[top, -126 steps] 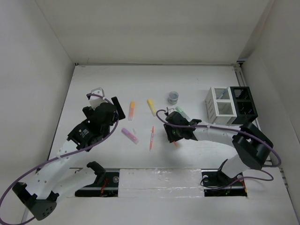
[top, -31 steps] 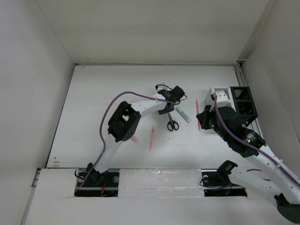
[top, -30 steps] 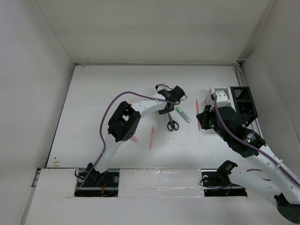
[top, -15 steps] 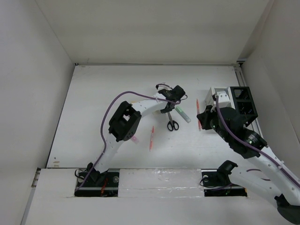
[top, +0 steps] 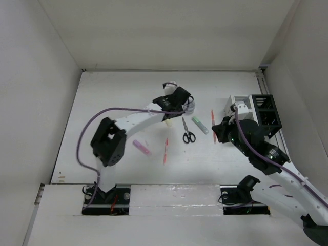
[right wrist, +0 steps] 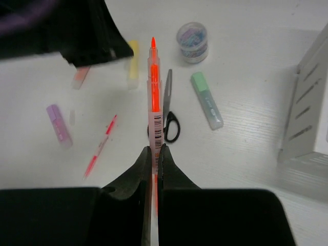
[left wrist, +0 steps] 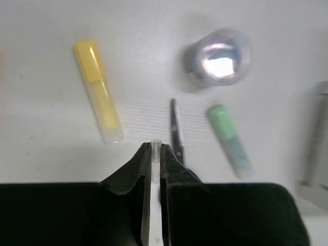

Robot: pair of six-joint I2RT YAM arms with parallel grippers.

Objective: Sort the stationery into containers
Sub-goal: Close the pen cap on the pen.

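My right gripper [right wrist: 154,148] is shut on a thin orange-red pen [right wrist: 152,92], held above the table left of the white container [top: 240,111]; the black container [top: 267,116] stands beside it. My left gripper [left wrist: 155,149] hangs above the scissors [left wrist: 176,128], shut on a thin clear tube [left wrist: 155,146]. Around it lie a yellow highlighter [left wrist: 97,89], a green highlighter [left wrist: 230,141] and a small clear round jar. In the top view the left gripper [top: 182,103] is at mid-table, with the scissors [top: 188,131] just in front.
A second orange-red pen [top: 165,150] and a purple highlighter [top: 142,147] lie nearer the bases. An orange highlighter [right wrist: 80,76] shows partly under the left arm [right wrist: 77,31]. Box walls enclose the table on three sides.
The left gripper has closed and pulled back-left. Its elbow swung left, uncovering the purple highlighter. The right gripper with its pen shifted slightly left.
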